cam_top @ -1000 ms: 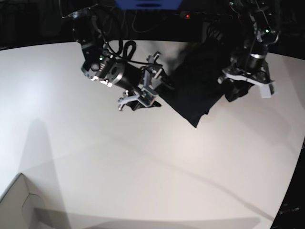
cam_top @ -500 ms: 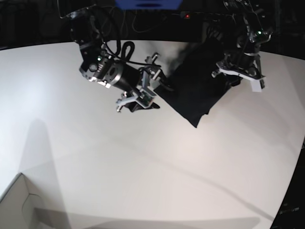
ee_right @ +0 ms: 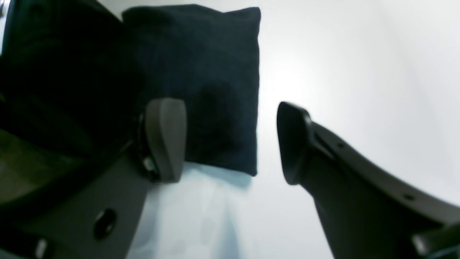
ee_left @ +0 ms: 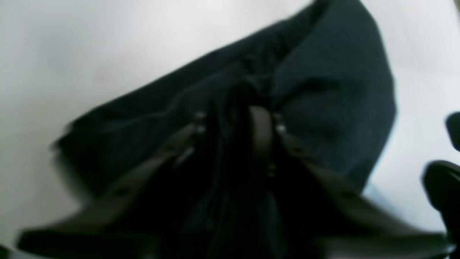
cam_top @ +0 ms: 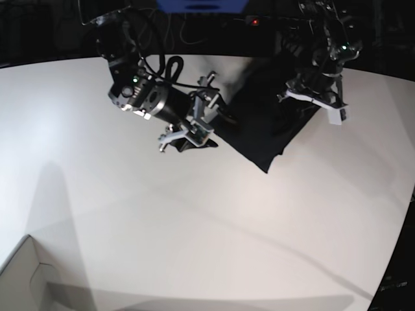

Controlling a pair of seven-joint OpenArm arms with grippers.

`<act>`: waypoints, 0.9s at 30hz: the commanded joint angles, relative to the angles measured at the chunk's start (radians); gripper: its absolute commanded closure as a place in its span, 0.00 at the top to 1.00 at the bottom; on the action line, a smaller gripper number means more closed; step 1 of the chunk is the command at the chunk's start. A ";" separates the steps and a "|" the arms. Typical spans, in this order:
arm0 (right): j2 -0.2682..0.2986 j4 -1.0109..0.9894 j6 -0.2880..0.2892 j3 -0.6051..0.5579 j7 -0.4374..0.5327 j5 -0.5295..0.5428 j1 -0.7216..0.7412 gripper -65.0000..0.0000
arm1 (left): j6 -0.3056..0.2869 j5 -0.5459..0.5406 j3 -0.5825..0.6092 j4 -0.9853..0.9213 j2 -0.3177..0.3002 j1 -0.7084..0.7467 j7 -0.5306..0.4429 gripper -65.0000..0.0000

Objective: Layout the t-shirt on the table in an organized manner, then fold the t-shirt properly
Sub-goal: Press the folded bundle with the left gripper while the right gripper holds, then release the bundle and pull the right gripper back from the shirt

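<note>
The black t-shirt (cam_top: 259,123) lies bunched at the back of the white table (cam_top: 194,220), one corner pointing toward the front. My left gripper (cam_top: 310,98) is closing on a fold of its fabric; in the left wrist view the fingers (ee_left: 260,129) close on dark cloth (ee_left: 323,93) above the table. My right gripper (cam_top: 198,133) is open beside the shirt's left edge. In the right wrist view (ee_right: 230,144) a squared corner of the shirt (ee_right: 215,90) lies flat between the open fingers (ee_right: 167,140), next to the left one.
A pale cardboard box corner (cam_top: 26,278) sits at the front left. The table's curved edge runs down the right side (cam_top: 399,253). Dark equipment and cables stand behind the table (cam_top: 201,26).
My left gripper has come down and moved back and left. My right arm has hardly moved.
</note>
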 commanded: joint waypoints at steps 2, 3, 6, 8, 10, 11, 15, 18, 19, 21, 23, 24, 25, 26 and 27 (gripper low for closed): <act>-0.006 0.019 0.003 -0.001 0.028 0.021 0.012 0.61 | -0.006 -0.015 -0.003 0.023 -0.004 -0.012 -0.016 0.03; -0.006 0.019 0.003 -0.001 0.028 0.021 0.012 0.61 | -0.003 -0.012 -0.003 0.022 -0.004 -0.022 -0.013 0.00; -0.003 0.019 0.003 -0.001 0.028 0.021 0.012 0.61 | -0.003 -0.012 -0.008 0.022 -0.004 -0.028 -0.013 0.00; -0.001 0.019 0.003 -0.001 0.028 0.021 0.012 0.61 | -0.003 -0.019 -0.008 0.029 -0.004 -0.024 -0.013 0.00; -0.001 0.017 0.003 -0.001 0.028 0.021 0.012 0.61 | -0.003 -0.019 -0.016 0.066 -0.004 -0.024 -0.013 0.00; -0.001 0.017 0.003 -0.001 0.028 0.021 0.012 0.61 | -0.003 -0.019 -0.026 0.086 -0.004 -0.021 -0.013 0.00; -0.001 0.019 0.003 -0.001 0.028 0.021 0.013 0.61 | -0.003 -0.019 -0.066 0.152 0.003 0.001 -0.013 0.00; -0.001 0.019 0.003 -0.001 0.028 0.021 0.013 0.61 | -0.004 -0.021 -0.108 0.157 0.002 0.015 -0.013 0.00; -0.003 0.019 0.003 -0.001 0.028 0.021 0.013 0.61 | -0.006 -0.021 -0.122 0.157 0.002 0.015 -0.013 0.00; -0.004 0.019 0.003 -0.001 0.028 0.021 0.013 0.61 | -0.006 -0.021 -0.140 0.153 0.003 0.016 -0.013 0.00; -0.006 0.019 0.003 -0.001 0.028 0.021 0.016 0.61 | -0.007 -0.019 -0.157 0.134 0.003 0.019 -0.013 0.00; -0.006 0.019 0.003 -0.002 0.028 0.021 0.023 0.61 | -0.007 -0.019 -0.163 0.118 0.003 0.024 -0.013 0.00; -0.006 0.019 0.003 -0.002 0.028 0.021 0.024 0.61 | -0.007 -0.019 -0.166 0.100 0.003 0.024 -0.013 0.00; -0.006 0.019 0.003 -0.002 0.028 0.021 0.026 0.61 | -0.007 -0.019 -0.166 0.088 0.002 0.024 -0.013 0.00; -0.006 0.019 0.003 -0.002 0.028 0.021 0.026 0.61 | -0.007 -0.019 -0.166 0.074 0.000 0.024 -0.013 0.00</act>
